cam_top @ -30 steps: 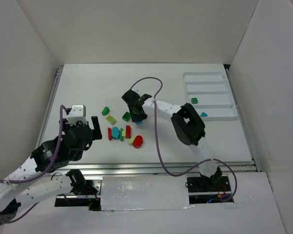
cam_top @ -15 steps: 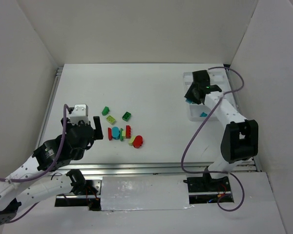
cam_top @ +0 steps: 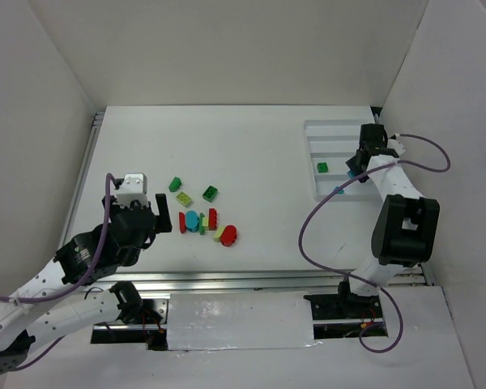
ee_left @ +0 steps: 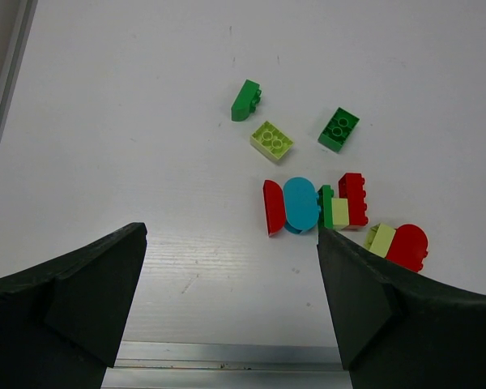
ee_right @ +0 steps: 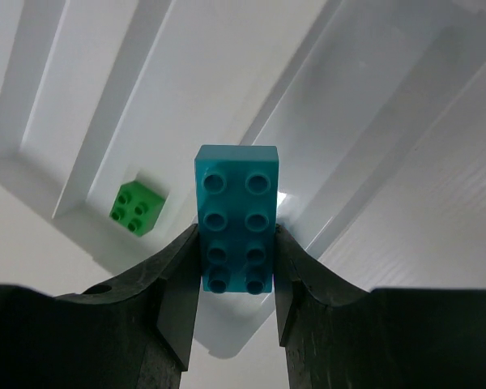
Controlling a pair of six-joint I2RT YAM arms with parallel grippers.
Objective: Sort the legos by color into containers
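Change: in the last half second the right arm has swung from the left end of the white tray (cam_top: 312, 128) to its right part, carrying the cyan brick with it. The left arm and the loose legos have stayed put.
Tray: four long compartments side by side, at the table's far right.
Second-nearest compartment: one green brick (cam_top: 322, 168) near the left end.
Nearest compartment: one small cyan piece (cam_top: 338, 190).
Right gripper (ee_right: 235, 243): fingers clamped on the long sides of a cyan brick (ee_right: 236, 186), studs facing the wrist camera. It is held above the tray beside the green brick's compartment, but which compartment lies under it cannot be told.
Right arm: stretched along the table's right side, wrist over the tray.
Left gripper (ee_left: 228, 235): fingers spread wide, holding nothing, over the table's near left.
Loose legos (cam_top: 202, 212): red, green, cyan and pale yellow-green, clustered just beyond the left gripper and well apart from the tray.
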